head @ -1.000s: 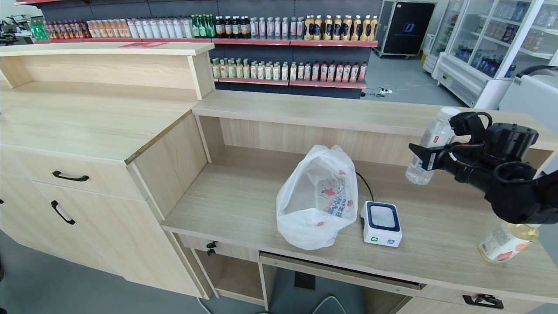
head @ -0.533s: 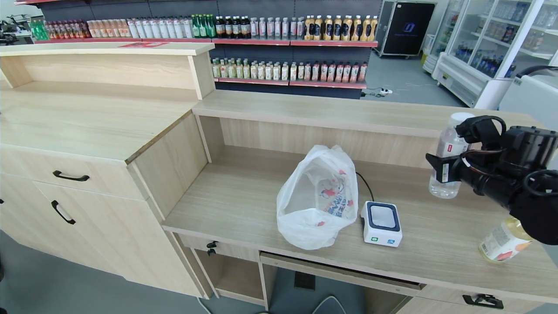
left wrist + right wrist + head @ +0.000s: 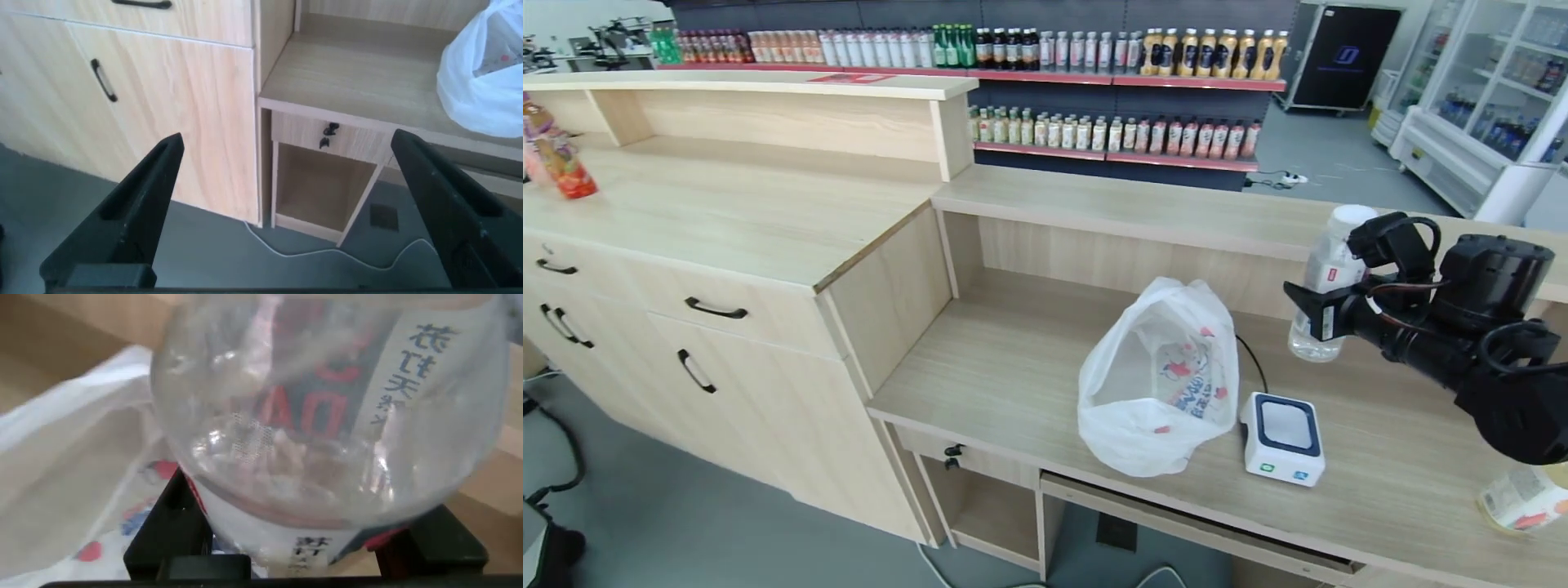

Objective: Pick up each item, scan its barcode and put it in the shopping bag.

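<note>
My right gripper (image 3: 1339, 273) is shut on a clear water bottle (image 3: 1325, 282) with a white cap and red-and-white label, held upright above the counter behind and to the right of the scanner. The right wrist view has the bottle (image 3: 327, 433) up close between the dark fingers (image 3: 176, 535), with the white bag (image 3: 73, 482) beyond it. The open white shopping bag (image 3: 1160, 380) stands mid-counter, and the white barcode scanner (image 3: 1284, 437) sits just right of it. My left gripper (image 3: 286, 204) hangs open high in front of the counter, over the floor.
A yellowish drink bottle (image 3: 1523, 498) lies at the counter's right front edge. A reddish drink bottle stands on the higher counter (image 3: 727, 220) at far left. Behind the work surface rises a raised ledge (image 3: 1111, 208). Drawers and an open cubby (image 3: 323, 184) sit below.
The head camera has turned left, so the whole scene sits further right. Relative to the bag, the right gripper and bottle swung away to the right, then came back closer.
</note>
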Robot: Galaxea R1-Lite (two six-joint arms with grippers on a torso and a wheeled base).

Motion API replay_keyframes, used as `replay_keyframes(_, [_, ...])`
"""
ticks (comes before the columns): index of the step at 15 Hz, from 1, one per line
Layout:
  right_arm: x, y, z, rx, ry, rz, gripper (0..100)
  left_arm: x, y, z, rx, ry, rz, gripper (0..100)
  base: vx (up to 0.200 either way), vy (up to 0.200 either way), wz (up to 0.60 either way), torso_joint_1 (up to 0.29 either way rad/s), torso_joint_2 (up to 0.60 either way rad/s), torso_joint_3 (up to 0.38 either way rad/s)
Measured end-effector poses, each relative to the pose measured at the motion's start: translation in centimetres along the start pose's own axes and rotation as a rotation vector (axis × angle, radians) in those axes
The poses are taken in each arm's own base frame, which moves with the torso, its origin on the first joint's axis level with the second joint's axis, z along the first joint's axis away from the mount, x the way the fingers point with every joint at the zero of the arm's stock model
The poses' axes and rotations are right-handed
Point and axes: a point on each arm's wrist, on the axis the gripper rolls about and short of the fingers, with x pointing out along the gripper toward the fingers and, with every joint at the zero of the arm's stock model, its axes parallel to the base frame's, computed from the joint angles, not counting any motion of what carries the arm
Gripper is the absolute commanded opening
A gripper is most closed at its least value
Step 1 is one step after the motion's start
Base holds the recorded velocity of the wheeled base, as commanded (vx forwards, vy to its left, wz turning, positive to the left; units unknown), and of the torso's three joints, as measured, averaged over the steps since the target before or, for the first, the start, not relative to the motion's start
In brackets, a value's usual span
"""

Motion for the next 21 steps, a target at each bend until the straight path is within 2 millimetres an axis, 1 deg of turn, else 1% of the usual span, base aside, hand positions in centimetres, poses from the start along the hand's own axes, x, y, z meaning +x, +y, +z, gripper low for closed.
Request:
replay_keyframes(2, [0.7,0.2,-0.7,0.018,-0.025,0.036,0,0.0,0.0,0.0,0.0,0.0,-0.001,100,0.0,0.0,0.0,0.0,0.0,0.0])
replay_keyframes(4, [1.7,0.8,-2.2,0.047,-0.048,0.088,0,0.0,0.0,0.0,0.0,0.0,0.0,100,0.0,0.0,0.0,0.0,0.0,0.0])
replay_keyframes(5, [2.3,1.1,-3.1,0.05,-0.078,0.145,0,0.0,0.0,0.0,0.0,0.0,-0.001,100,0.0,0.0,0.0,0.0,0.0,0.0])
replay_keyframes(6, [2.9,1.6,-4.4,0.054,-0.083,0.231,0,0.0,0.0,0.0,0.0,0.0,0.001,100,0.0,0.0,0.0,0.0,0.0,0.0])
replay_keyframes(8, [3.8,2.7,-6.6,0.063,-0.07,0.343,0,0.0,0.0,0.0,0.0,0.0,-0.002,100,0.0,0.0,0.0,0.0,0.0,0.0])
replay_keyframes(10, [4.4,3.6,-8.5,0.075,-0.022,0.38,0,0.0,0.0,0.0,0.0,0.0,0.0,100,0.0,0.0,0.0,0.0,0.0,0.0])
replay_keyframes(14, [5.1,5.2,-10.5,0.087,0.014,0.423,0,0.0,0.0,0.0,0.0,0.0,-0.001,100,0.0,0.0,0.0,0.0,0.0,0.0])
replay_keyframes(17, [5.7,6.4,-11.3,0.111,0.015,0.504,0,0.0,0.0,0.0,0.0,0.0,-0.001,100,0.0,0.0,0.0,0.0,0.0,0.0])
replay_keyframes(21, [6.8,7.6,-12.2,0.101,-0.015,0.527,0,0.0,0.0,0.0,0.0,0.0,0.0,100,0.0,0.0,0.0,0.0,0.0,0.0])
